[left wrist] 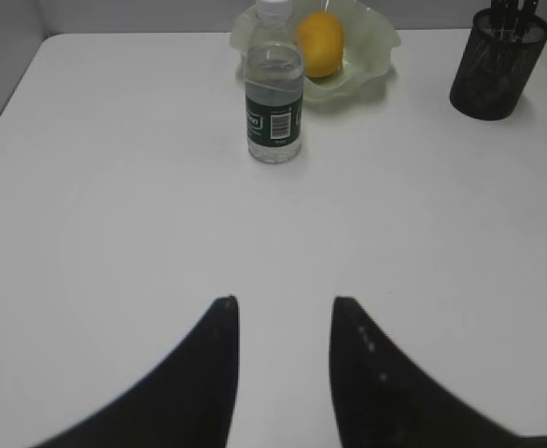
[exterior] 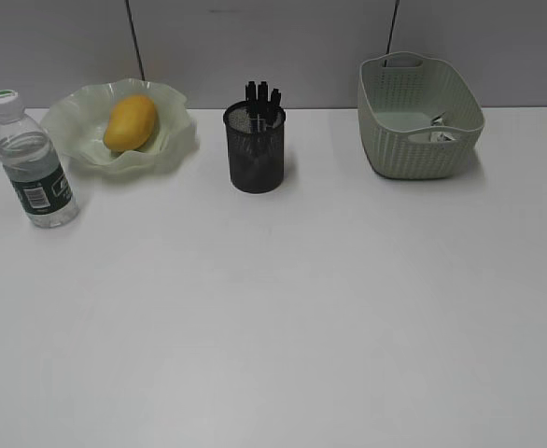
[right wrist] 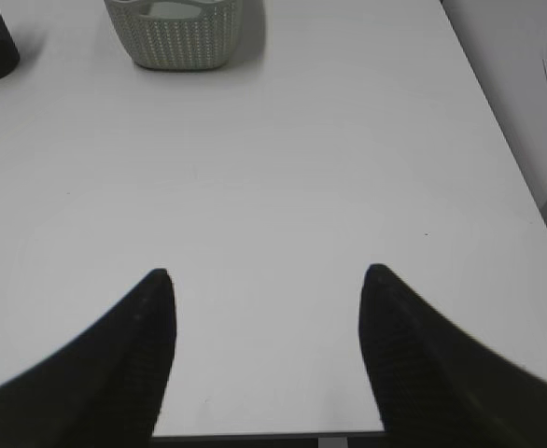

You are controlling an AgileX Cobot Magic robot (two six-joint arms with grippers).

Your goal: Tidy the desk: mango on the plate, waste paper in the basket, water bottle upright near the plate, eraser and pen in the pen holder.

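My left pincer [left wrist: 283, 313] hung above the bare near part of the large plain white desk [exterior: 283, 317], its two dark fingers [left wrist: 213, 373] parted by a modest gap with nothing between them. My right pincer [right wrist: 266, 285] stood wider apart, likewise empty, over the desk's near right corner, close to the front edge. Ahead of my left pincer, well apart from it, the small clear plastic water bottle [left wrist: 274, 93] with its dark green label and pale cap stood upright, just in front of the pale green translucent plate [left wrist: 367, 47] with the wavy ruffled rim. In that plate lay the smooth yellow-orange mango [left wrist: 320, 42]. To the right of the plate, apart from it, stood the black metal mesh pen holder [left wrist: 497, 65], and in the exterior view dark pen tops [exterior: 262, 95] stuck up above its rim; I could not tell whether an eraser was inside. Far ahead of my right pincer sat the pale green plastic oval basket [right wrist: 175, 42] with woven-texture sides and cut-out handles. In the exterior view a crumpled white piece of waste paper [exterior: 441, 131] showed inside the basket, against its right wall. Behind the desk rose a grey panelled wall [exterior: 273, 47].
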